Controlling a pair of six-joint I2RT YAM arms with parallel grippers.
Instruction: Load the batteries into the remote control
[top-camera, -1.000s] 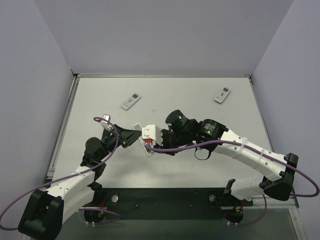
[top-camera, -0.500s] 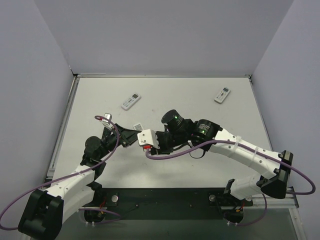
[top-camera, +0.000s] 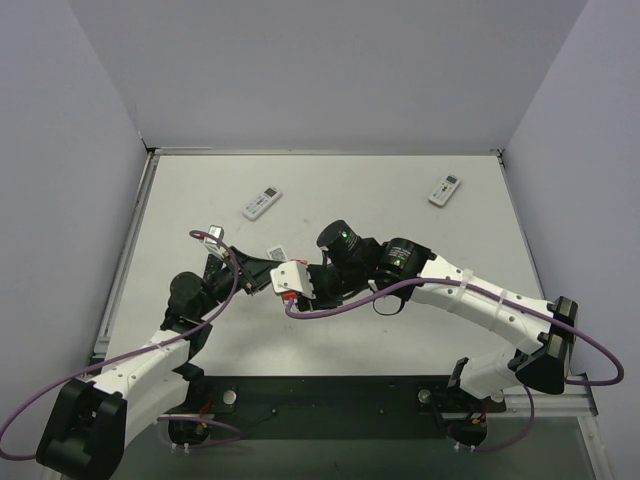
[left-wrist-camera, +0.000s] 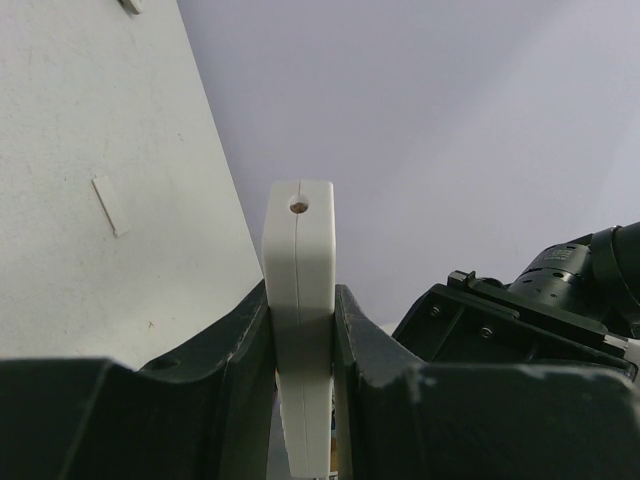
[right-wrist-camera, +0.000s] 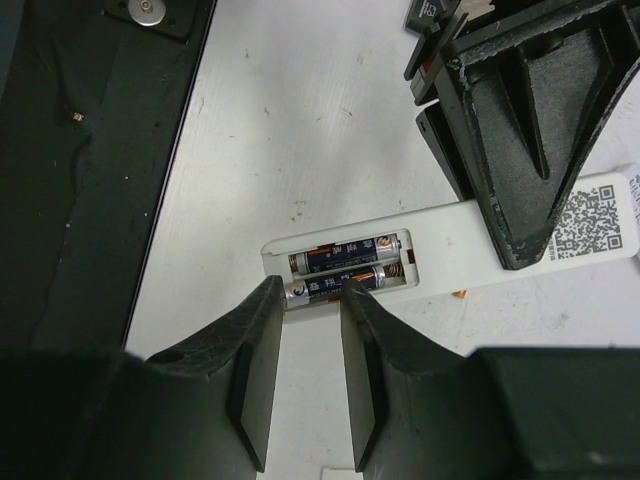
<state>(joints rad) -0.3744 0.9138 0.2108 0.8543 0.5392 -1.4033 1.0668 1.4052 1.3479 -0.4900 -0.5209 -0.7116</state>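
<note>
A white remote control (right-wrist-camera: 450, 245) lies back-up with its battery bay open, and my left gripper (right-wrist-camera: 520, 130) is shut on its far end. The left wrist view shows that remote (left-wrist-camera: 298, 250) edge-on, clamped between the jaws of the left gripper (left-wrist-camera: 300, 292). Two dark batteries with orange bands are in the bay. One battery (right-wrist-camera: 345, 253) sits seated. The other battery (right-wrist-camera: 335, 283) pokes its silver end past the bay's edge. My right gripper (right-wrist-camera: 312, 297) is open a little, its fingertips (right-wrist-camera: 265, 300) resting on that battery, with nothing between the pads. From above, the right gripper (top-camera: 286, 290) meets the left gripper (top-camera: 258, 272).
Two more white remotes lie on the table, one at the back left (top-camera: 262, 203) and one at the back right (top-camera: 444, 190). A small white cover (top-camera: 274, 251) lies on the table. The dark base plate (right-wrist-camera: 90, 150) borders the near edge.
My right arm has moved left and slightly nearer, closing in on the remote in the left gripper, and its jaws have narrowed a little. The left arm has stayed put.
</note>
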